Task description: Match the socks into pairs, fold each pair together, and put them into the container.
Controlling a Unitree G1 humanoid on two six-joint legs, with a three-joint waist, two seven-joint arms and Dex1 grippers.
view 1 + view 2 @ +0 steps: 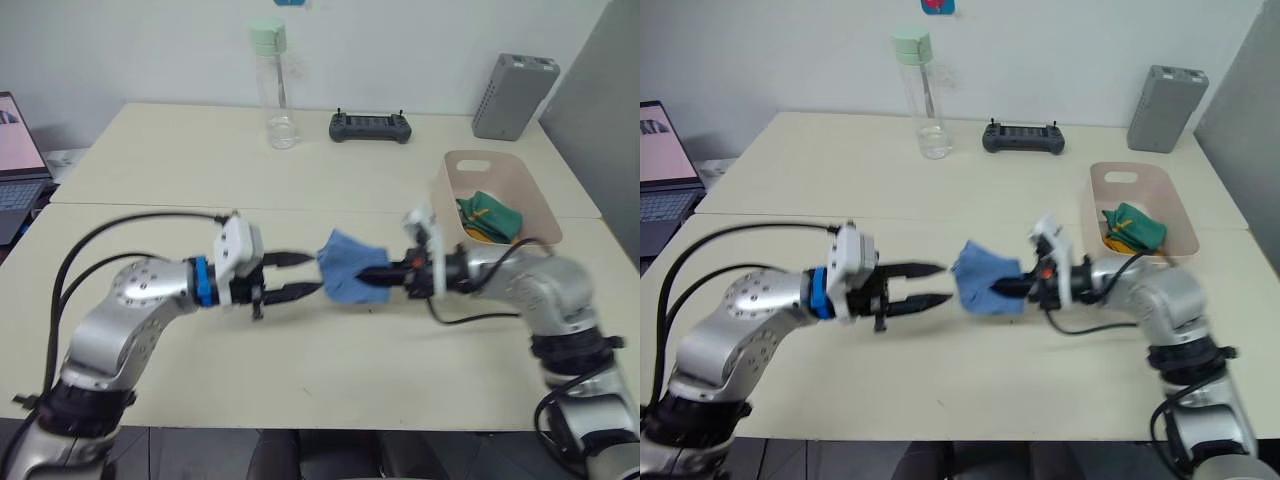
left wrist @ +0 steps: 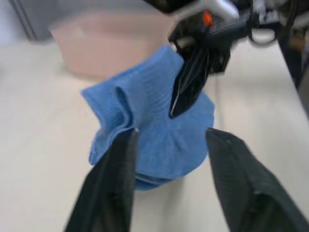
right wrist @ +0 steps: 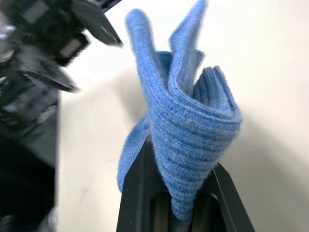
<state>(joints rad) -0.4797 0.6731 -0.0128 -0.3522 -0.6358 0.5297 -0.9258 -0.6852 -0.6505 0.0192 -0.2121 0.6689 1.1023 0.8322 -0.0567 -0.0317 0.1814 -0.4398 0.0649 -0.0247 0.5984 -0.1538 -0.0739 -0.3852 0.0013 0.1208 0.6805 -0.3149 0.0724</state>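
Right gripper (image 1: 372, 276) clamped on folded blue socks (image 1: 345, 265), lifted over the tabletop (image 1: 330, 360) near its middle. Left gripper (image 1: 313, 272) spread, just beside. Best kept pinched firmly, swung right, released low into container (image 1: 523, 186) beside the green and yellow pairs.

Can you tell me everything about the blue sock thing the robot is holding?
The blue socks are soft ribbed knit fabric, folded over into a bunched bundle with layered edges. The right gripper is pinching them between its two black fingers, well above the table near the middle. The left gripper is open right beside them, not gripping.
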